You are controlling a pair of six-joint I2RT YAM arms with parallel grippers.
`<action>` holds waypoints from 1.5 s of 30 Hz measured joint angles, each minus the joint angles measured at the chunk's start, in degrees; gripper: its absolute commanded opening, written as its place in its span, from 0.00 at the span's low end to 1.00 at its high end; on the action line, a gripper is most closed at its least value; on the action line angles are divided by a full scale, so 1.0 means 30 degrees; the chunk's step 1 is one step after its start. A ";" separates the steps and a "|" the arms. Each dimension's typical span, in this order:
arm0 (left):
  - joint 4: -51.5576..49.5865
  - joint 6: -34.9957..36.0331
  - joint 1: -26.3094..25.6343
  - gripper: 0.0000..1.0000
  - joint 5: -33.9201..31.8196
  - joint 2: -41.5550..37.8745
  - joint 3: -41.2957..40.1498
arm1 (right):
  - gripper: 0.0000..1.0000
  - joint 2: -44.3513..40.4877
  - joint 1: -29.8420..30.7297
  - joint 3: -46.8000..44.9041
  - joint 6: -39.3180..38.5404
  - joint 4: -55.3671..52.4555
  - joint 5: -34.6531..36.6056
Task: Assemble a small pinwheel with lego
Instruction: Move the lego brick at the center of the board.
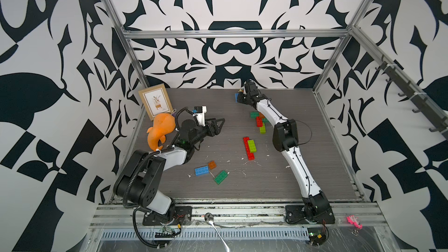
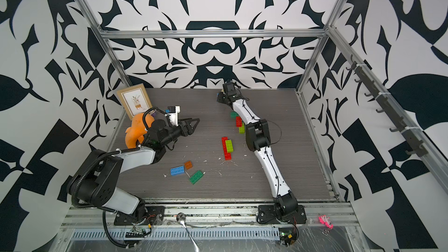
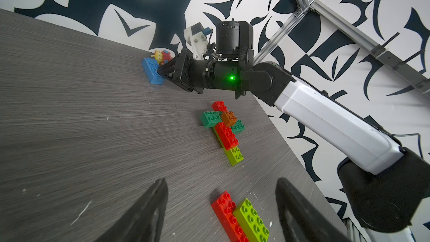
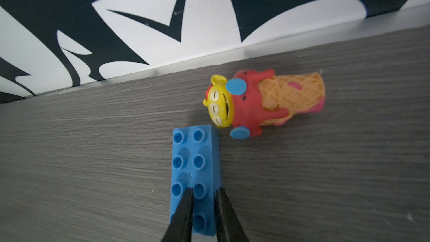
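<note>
Sitting at the surface's (image 1: 254,190) far edge, just beside a toy (image 4: 256,103), the far blue brick (image 4: 193,159) has the right gripper (image 4: 204,190) on it, jaws nearly together – pinching or not, can't tell! Left gripper (image 1: 220,124) hangs wide open, empty. Brick cluster (image 3: 225,131) lies by the right arm (image 1: 274,115), red-lime pair (image 1: 249,147) mid-surface, second blue brick (image 1: 201,170) near front

Top views look down from overhead; wrist views, close, apparently share blue brick (image 4: 194,178).
</note>
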 measured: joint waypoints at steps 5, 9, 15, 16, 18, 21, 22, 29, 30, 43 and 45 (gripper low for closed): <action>0.0204 -0.0073 0.0000 0.77 0.0007 0.0000 -0.0124 | 0.16 -0.0015 0.0036 0.0036 -0.0197 -0.0051 0.0233; 0.0488 -0.0204 0.0000 0.77 0.0066 0.0102 -0.0131 | 0.13 -0.0525 0.0109 -0.0648 -0.0597 -0.0073 0.0321; 0.0911 -0.0503 0.0000 0.77 0.0138 0.0386 -0.0248 | 0.12 -0.1741 0.0408 -0.2266 -0.1421 -0.0714 0.0058; 0.0991 -0.0539 0.0000 0.77 0.0138 0.0386 -0.0364 | 0.12 -0.1821 0.0525 -0.2324 -0.1639 -0.0911 -0.0022; 0.1042 -0.0568 0.0000 0.77 0.0138 0.0386 -0.0554 | 0.11 -0.2069 0.0743 -0.2579 -0.1909 -0.1188 -0.0153; 0.1035 -0.0561 0.0000 0.78 0.0102 0.0379 -0.0707 | 0.11 -0.2900 0.1137 -0.3796 -0.2040 -0.1443 -0.0321; 0.1005 -0.0554 0.0000 0.78 0.0036 0.0379 -0.0736 | 0.11 -0.3351 0.1297 -0.4495 -0.2040 -0.1428 -0.0357; 0.0240 -0.0532 0.0000 0.78 -0.0627 -0.0204 -0.1144 | 0.09 -0.7111 0.2310 -1.0746 -0.1042 -0.0539 -0.0678; -0.0022 -0.0532 0.0000 0.79 -0.0765 -0.0379 -0.1166 | 0.09 -0.7825 0.2499 -1.1978 -0.0743 -0.0219 -0.0663; -0.4087 0.0138 -0.0641 0.80 -0.2929 -0.2280 -0.2164 | 0.14 -1.4593 0.6885 -2.3773 0.4401 0.4838 0.0058; -0.4911 0.0321 -0.1027 0.80 -0.3432 -0.2849 -0.2390 | 0.17 -1.4775 0.7388 -2.3941 0.4663 0.5231 0.0015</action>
